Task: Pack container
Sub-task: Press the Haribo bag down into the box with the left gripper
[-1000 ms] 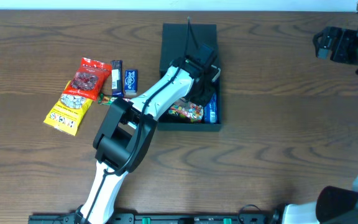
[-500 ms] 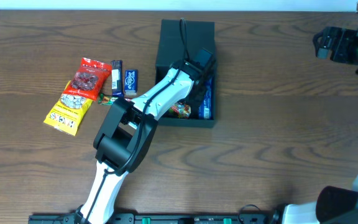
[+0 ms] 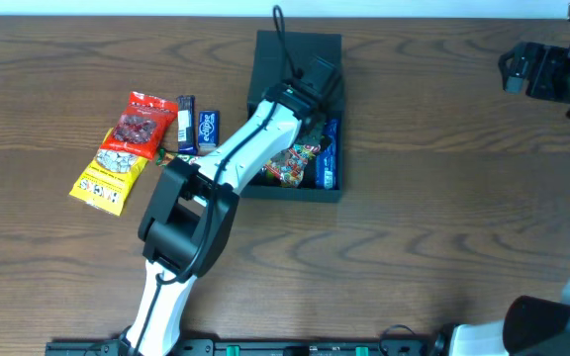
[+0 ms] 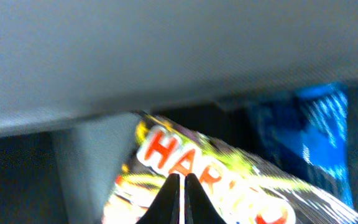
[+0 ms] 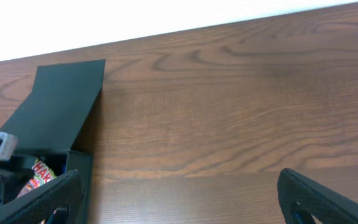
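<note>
Dark teal-black cardboard: that's the container (image 3: 275, 54), sitting on the wooden table (image 3: 443, 227) toward the far edge, with its flap lid (image 5: 61, 102) tipped up and back. My left gripper (image 4: 180, 190) is down inside the box, fingers pressed together with nothing between them, tips hovering right over the Haribo packet (image 4: 166, 152). Whether they touch it, I cannot tell. A shiny blue packet (image 4: 319, 137) lies just beside the Haribo one, along the box's right wall.

Over on the other side, my right gripper (image 5: 179, 186) hangs above bare wood, well apart from the container, fingers spread wide and holding nothing.

Left of the box, a small cluster waits on the table: a red packet (image 3: 144, 124), a yellow packet (image 3: 105, 180) touching its near end, a dark bar (image 3: 186, 111), and a small blue packet (image 3: 207, 129) nearest the container.
</note>
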Tool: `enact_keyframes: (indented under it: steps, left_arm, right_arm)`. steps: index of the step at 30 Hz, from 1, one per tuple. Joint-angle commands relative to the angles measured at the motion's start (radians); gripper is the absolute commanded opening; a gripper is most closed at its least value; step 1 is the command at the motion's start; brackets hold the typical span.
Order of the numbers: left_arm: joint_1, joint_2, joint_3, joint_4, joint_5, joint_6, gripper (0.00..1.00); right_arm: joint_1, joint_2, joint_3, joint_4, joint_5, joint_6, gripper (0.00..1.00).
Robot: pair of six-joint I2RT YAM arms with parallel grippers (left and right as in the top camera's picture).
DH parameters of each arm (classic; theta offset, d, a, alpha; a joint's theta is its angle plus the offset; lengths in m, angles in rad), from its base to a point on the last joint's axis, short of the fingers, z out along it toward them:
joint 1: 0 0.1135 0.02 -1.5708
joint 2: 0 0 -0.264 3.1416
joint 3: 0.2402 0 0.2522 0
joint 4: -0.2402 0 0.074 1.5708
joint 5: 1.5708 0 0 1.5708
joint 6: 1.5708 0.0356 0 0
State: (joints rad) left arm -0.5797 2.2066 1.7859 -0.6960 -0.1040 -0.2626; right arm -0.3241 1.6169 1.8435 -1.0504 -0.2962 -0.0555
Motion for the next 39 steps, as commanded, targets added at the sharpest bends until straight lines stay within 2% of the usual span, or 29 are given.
enact_keyframes:
  steps: [1,5,20,25,30,35,39]
  left_arm:
    - [0.029,0.033,0.017,0.020,0.042,-0.022,0.06]
    - [0.043,0.071,0.017,0.024,0.135,-0.008,0.06]
    - [0.045,0.056,0.018,0.002,0.143,0.043,0.06]
    - [0.045,0.056,0.018,0.000,0.258,0.039,0.06]
    - [0.045,0.071,0.010,-0.014,0.172,0.065,0.06]
    - [0.050,0.099,-0.004,-0.031,0.164,0.064,0.06]
    - [0.051,0.108,-0.004,-0.067,0.060,0.048,0.06]
  right_arm:
    - [-0.006,0.006,-0.006,0.002,-0.007,-0.002,0.99]
    - [-0.006,0.006,-0.006,0.002,-0.007,-0.002,0.99]
    - [-0.006,0.006,-0.006,0.002,-0.007,-0.002,0.99]
    - [-0.006,0.006,-0.006,0.000,-0.007,-0.002,0.99]
    - [-0.006,0.006,-0.006,-0.001,-0.007,-0.002,0.99]
    - [-0.006,0.006,-0.006,-0.002,-0.007,-0.002,0.99]
    - [-0.006,0.006,-0.006,-0.005,-0.007,-0.002,0.99]
